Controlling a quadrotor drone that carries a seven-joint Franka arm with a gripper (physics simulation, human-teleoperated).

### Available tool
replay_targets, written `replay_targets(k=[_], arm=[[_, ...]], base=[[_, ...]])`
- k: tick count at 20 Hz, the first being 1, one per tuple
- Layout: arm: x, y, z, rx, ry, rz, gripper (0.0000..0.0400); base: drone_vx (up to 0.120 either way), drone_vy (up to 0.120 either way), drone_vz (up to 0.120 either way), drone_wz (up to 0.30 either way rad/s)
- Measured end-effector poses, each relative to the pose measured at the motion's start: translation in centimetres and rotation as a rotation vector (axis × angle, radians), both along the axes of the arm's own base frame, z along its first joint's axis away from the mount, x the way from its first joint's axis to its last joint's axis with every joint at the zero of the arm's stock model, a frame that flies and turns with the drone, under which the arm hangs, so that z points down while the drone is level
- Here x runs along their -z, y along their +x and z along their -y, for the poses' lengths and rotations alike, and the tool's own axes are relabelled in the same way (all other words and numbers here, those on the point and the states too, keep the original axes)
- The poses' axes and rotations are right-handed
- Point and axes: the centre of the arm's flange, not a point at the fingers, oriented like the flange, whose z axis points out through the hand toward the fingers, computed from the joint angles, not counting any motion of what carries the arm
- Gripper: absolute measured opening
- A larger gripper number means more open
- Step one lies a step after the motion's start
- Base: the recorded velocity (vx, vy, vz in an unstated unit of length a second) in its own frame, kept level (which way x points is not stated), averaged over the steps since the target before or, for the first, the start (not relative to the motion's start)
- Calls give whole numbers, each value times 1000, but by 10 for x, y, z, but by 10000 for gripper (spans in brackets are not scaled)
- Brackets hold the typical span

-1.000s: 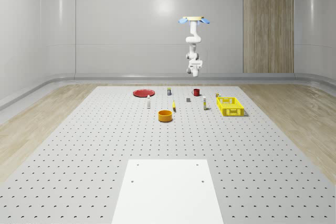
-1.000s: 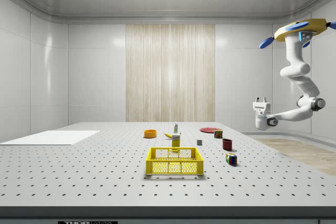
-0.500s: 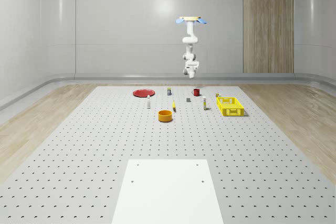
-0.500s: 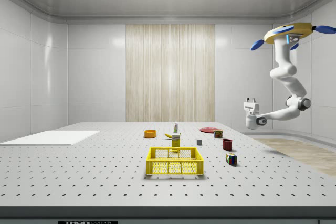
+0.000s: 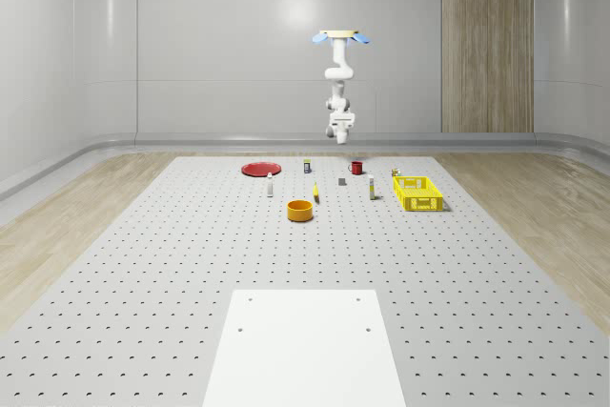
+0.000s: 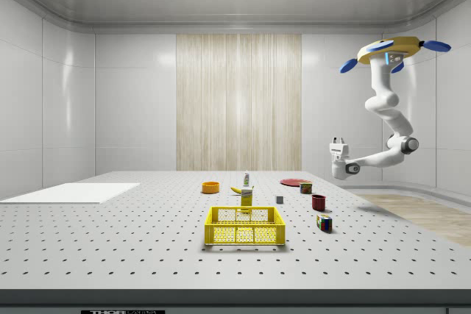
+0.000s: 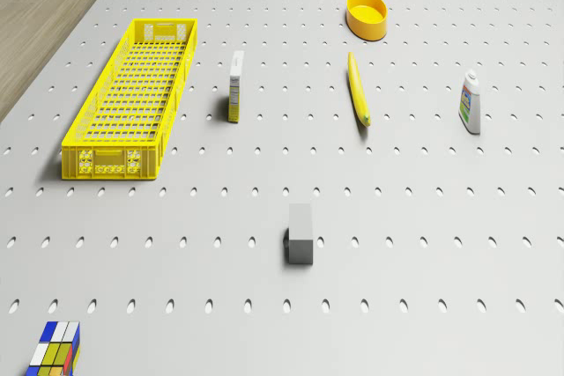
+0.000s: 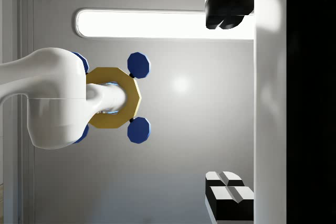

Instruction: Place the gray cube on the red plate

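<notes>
1. White walls and a wood panel close off my room; the perforated table carries everything, with a white sheet at its near end in the whole-scene view.
2. I see the cube lying on the table, untouched, in the drone view; in the side view it sits between the carton and the mug.
3. Near it in the drone view lie the banana, the upright carton, a small bottle, the yellow bowl, the long yellow crate and a coloured puzzle cube.
4. My plate rests toward the far end of the table, well apart from the cube, on the whole-scene view's left.
5. I have the drone hovering high over the table's far end, at the side view's right, resting on nothing.
6. Its arm hangs down and bends toward the side view's left.
7. My gripper points upward, well above the mug and touching nothing; in the wrist view its fingers stand wide apart, empty.
</notes>
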Motion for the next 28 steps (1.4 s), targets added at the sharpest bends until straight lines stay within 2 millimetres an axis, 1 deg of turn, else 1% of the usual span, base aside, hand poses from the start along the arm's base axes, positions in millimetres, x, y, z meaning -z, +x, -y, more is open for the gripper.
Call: replay_targets(k=[9,16,21,26,28], arm=[[0,-1,-1,0,-11,7,400],[0,-1,-4,1,-44,12,400],[1,-2,-11,2,-107,16,400],[3,-2,-25,5,-252,19,400],[6,-2,-34,8,-353,21,400]], base=[[120,-116,0,0],[120,0,0,0],[120,0,0,0],[120,0,0,0],[120,0,-100,0]])
